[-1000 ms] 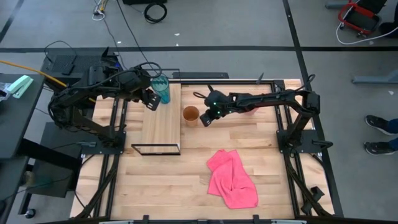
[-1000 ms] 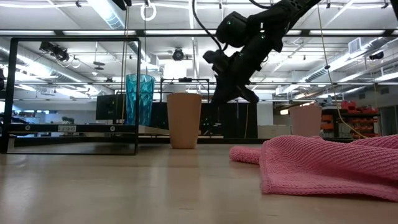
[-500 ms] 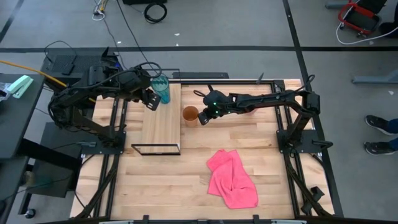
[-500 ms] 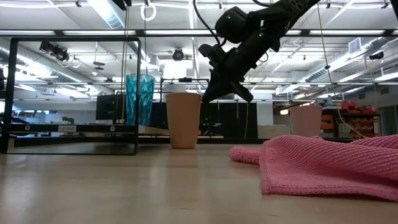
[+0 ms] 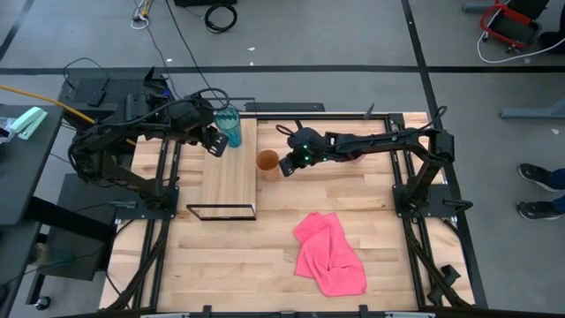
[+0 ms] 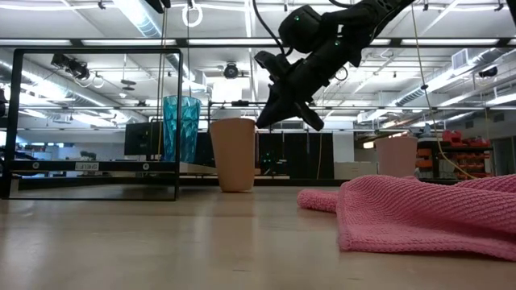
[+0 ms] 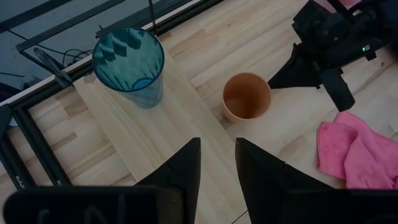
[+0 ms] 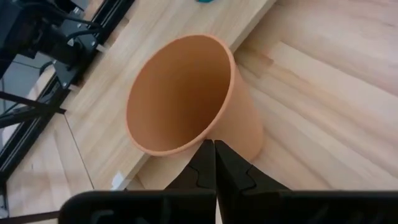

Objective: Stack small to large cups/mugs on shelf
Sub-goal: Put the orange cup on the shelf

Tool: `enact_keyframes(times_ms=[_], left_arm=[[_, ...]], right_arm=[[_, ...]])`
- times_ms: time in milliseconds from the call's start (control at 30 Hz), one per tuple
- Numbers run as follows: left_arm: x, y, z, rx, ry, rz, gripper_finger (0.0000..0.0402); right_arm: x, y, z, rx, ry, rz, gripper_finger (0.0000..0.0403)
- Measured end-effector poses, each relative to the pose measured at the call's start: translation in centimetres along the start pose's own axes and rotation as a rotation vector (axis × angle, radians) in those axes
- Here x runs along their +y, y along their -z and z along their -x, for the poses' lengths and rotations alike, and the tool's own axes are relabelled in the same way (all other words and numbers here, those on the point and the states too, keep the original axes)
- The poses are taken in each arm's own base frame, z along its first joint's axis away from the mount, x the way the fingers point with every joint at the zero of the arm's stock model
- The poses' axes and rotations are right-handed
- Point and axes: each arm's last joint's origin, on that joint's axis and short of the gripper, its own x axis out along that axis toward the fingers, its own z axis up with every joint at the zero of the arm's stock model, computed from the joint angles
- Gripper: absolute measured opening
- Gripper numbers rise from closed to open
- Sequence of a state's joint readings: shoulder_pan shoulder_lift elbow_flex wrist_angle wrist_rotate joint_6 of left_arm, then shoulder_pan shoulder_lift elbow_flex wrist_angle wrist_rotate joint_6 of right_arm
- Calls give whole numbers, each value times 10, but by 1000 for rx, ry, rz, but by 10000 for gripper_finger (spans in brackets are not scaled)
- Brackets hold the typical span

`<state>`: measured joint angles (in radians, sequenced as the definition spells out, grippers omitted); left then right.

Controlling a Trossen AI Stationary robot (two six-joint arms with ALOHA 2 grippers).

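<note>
The teal cup (image 5: 231, 126) stands on the far end of the shelf board (image 5: 228, 172), whose black wire frame (image 6: 93, 121) shows in the low view. The orange cup (image 5: 267, 163) stands upright on the tabletop just right of the shelf. The small pink cup (image 6: 397, 157) stands farther right, beyond the cloth. My right gripper (image 5: 284, 166) is shut, with its tips at the orange cup's right side. My left gripper (image 7: 217, 163) hangs above the shelf near the teal cup, open, with nothing between its fingers. My right gripper meets the orange cup at its rim (image 8: 214, 134), on the side facing the table's right edge, with the tips of its shut fingers (image 8: 210, 152). The fingers slant down from the right. The cup stands upright with its base on the tabletop (image 6: 234, 155).
A crumpled pink cloth (image 5: 331, 254) lies on the tabletop toward the near right. The shelf's wire frame rises at the board's near end (image 5: 221, 212). Bare wood lies between the shelf and the cloth.
My right gripper has moved a little toward the table's left edge and upward, with its fingers tipping closer to level, and it has stayed shut. The orange cup has slid slightly along the table toward the shelf, staying upright.
</note>
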<state>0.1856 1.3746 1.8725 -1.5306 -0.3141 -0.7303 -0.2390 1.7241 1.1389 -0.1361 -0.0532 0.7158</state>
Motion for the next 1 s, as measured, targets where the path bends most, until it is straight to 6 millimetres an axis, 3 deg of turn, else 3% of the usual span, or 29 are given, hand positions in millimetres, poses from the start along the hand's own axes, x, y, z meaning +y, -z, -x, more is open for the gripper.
enact_keyframes(times_ms=[233, 467, 700, 1000], left_arm=[[-5, 3, 0, 9, 12, 0, 107], [-34, 7, -13, 23, 57, -62, 107], [-76, 2, -56, 42, 82, -117, 107], [-92, -5, -127, 183, -79, -122, 107]], right_arm=[[-3, 4, 0, 40, 35, 6, 0], [-8, 10, 1, 100, 85, 4, 1], [-12, 18, 23, 242, 137, 42, 2], [3, 20, 81, 257, 113, 103, 7]])
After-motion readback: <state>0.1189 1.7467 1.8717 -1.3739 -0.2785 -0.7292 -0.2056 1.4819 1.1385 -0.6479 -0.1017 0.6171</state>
